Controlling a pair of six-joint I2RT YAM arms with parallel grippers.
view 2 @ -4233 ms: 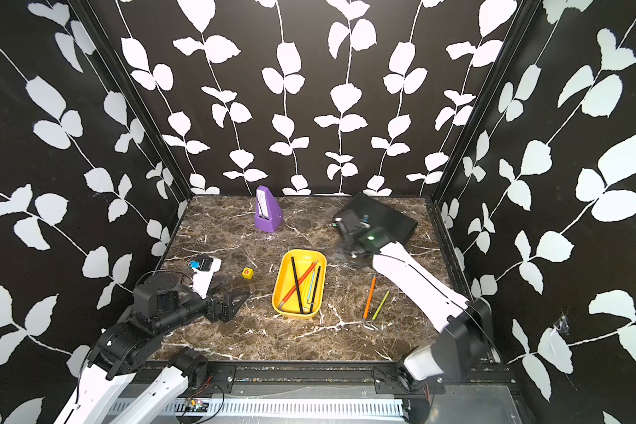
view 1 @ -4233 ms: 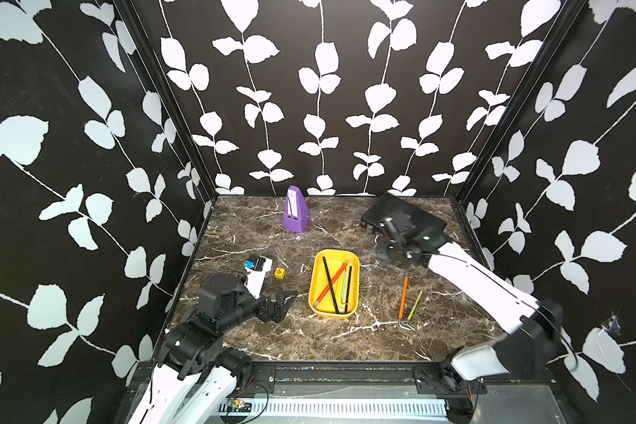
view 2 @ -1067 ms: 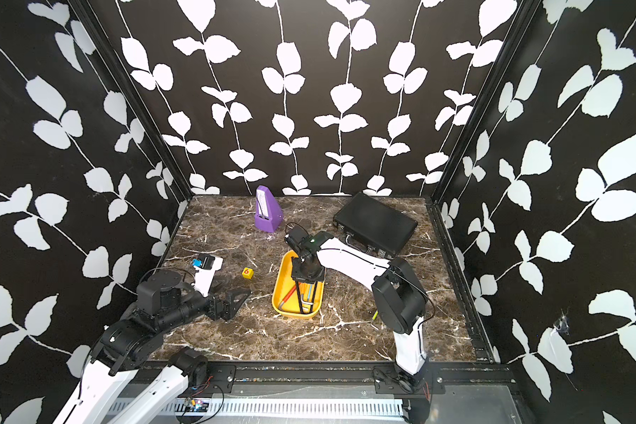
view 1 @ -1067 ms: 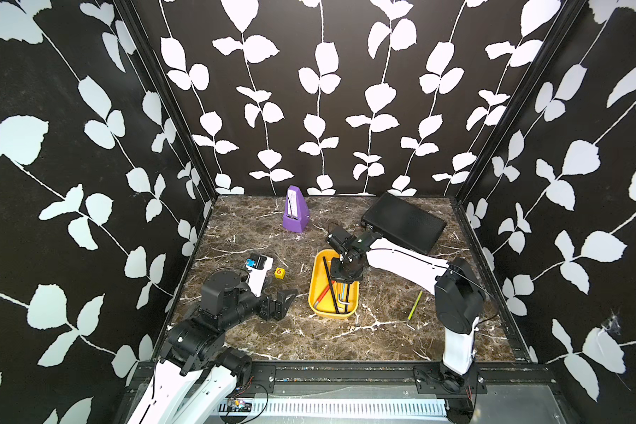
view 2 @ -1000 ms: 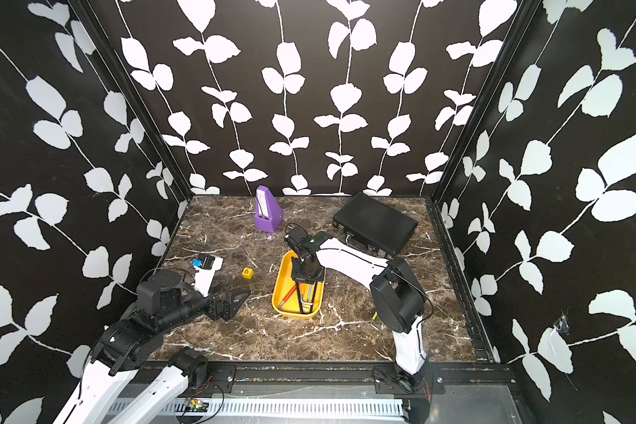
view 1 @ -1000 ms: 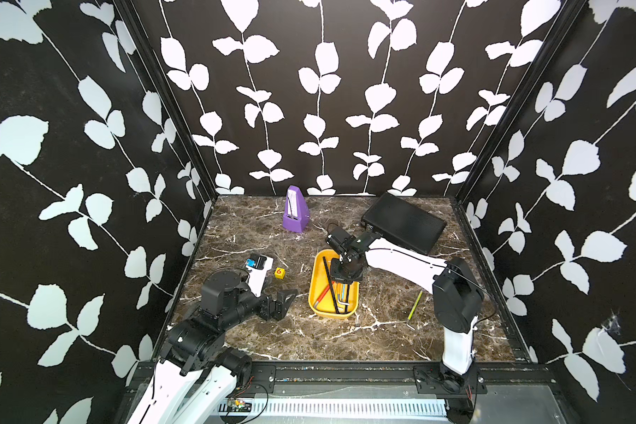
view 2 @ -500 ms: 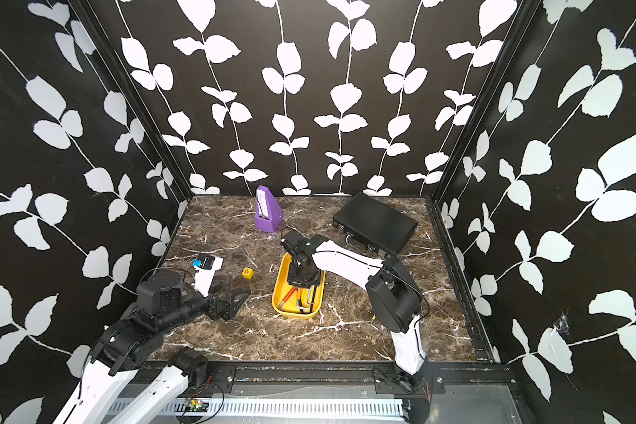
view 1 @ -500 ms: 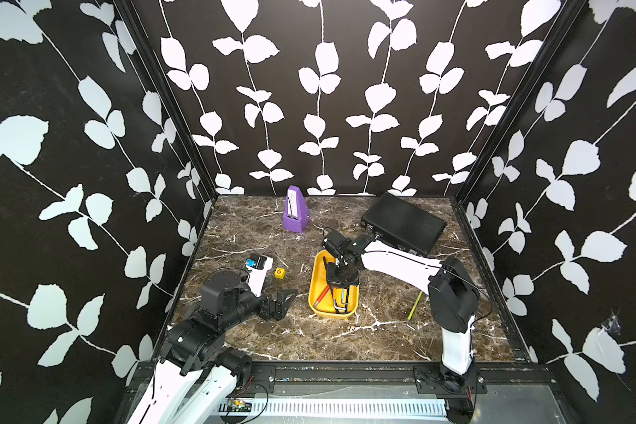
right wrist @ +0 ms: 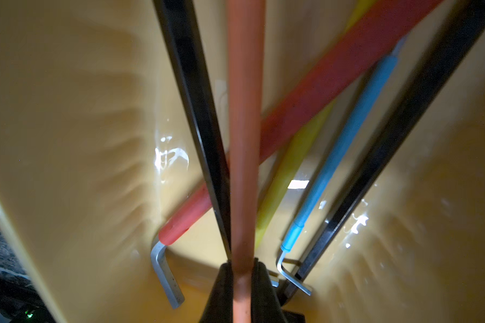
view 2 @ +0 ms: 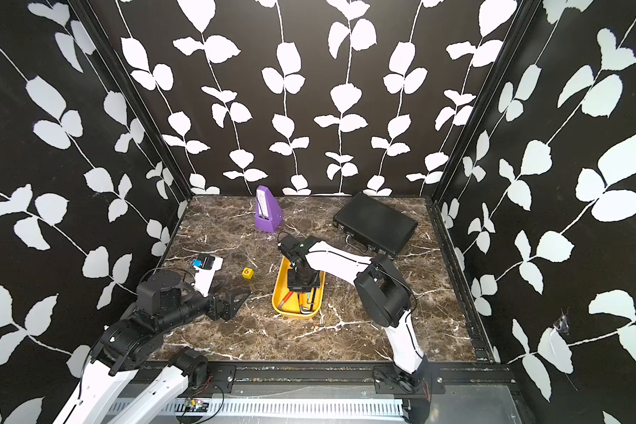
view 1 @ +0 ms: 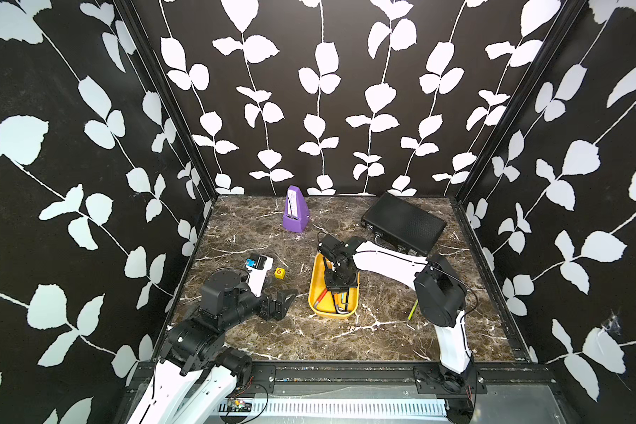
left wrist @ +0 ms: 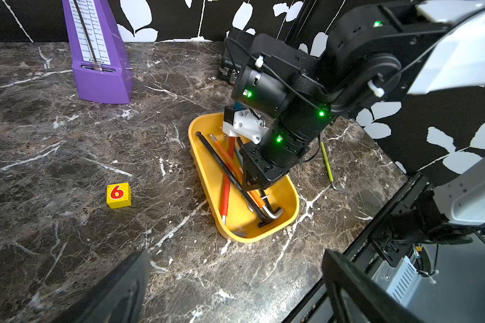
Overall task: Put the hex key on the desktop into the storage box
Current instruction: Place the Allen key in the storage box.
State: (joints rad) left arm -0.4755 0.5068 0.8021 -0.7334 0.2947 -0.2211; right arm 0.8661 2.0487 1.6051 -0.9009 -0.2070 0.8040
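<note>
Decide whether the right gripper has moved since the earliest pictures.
Yes. From beside the black briefcase, the right gripper has moved toward the robot's left, into the storage box, shut on the orange hex key.

Right hand [view 1: 339, 292] reaches down inside storage box [view 1: 311, 288].

Red "6" on yellow cube [left wrist: 118, 195]; metronome [left wrist: 95, 56] scale nums illegible.

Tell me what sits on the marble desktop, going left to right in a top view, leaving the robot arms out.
In a top view: yellow cube marked 6 → purple metronome → yellow storage box → green hex key.
</note>
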